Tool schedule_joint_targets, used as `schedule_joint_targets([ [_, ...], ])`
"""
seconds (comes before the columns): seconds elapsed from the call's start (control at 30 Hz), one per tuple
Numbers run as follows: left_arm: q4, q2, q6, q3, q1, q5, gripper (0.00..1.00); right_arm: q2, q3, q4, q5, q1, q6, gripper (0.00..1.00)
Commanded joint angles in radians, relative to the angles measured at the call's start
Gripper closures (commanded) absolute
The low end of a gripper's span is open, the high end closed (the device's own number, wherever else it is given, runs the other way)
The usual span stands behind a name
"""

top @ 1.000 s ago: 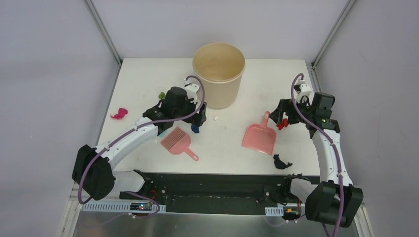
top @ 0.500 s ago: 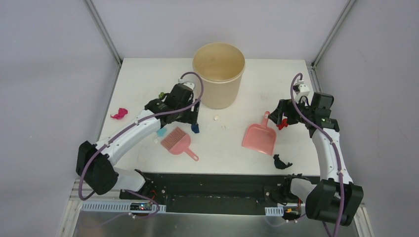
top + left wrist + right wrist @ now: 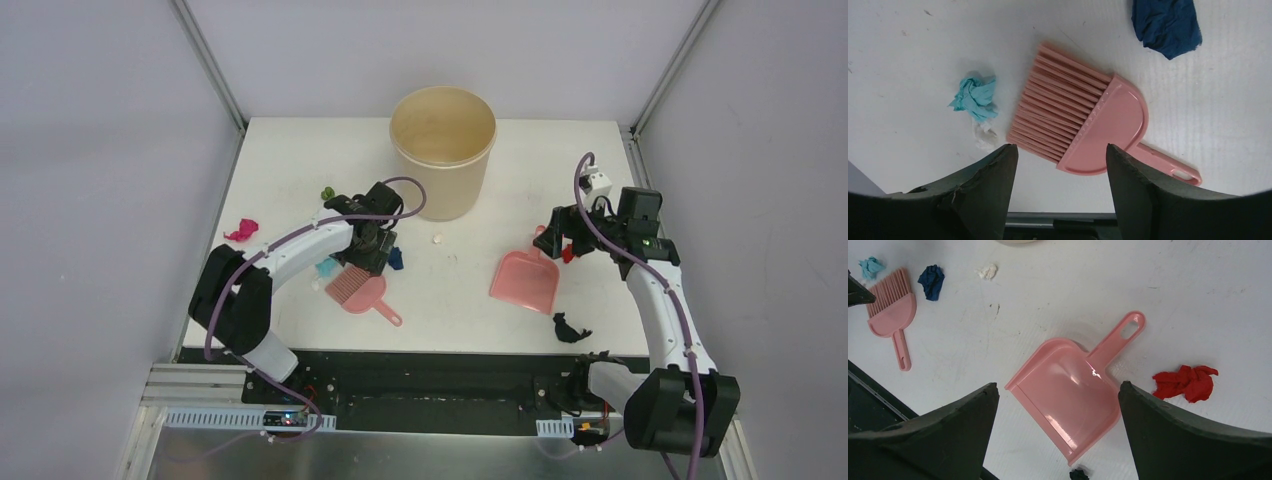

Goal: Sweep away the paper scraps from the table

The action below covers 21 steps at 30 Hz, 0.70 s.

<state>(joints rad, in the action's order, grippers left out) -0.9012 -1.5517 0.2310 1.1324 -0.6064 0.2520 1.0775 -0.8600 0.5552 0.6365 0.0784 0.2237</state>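
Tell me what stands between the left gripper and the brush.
Nothing visible does. The left gripper hangs open just over the brush, whose bristles show between its fingers. The teal scrap lies beside the bristles and the blue scrap off to the other side, both clear of the way down.

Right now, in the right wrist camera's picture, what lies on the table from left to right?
pink brush → dark blue paper scrap → white paper scrap → pink dustpan → red paper scrap
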Motion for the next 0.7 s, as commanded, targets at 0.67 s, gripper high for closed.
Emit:
schedule_joint_targets([
  [0.67,0.095,-0.107,-0.147,0.001,0.028,-0.117,0.7,0.026,-0.042,0.018,-0.063,-0.071,0.083,0.07],
])
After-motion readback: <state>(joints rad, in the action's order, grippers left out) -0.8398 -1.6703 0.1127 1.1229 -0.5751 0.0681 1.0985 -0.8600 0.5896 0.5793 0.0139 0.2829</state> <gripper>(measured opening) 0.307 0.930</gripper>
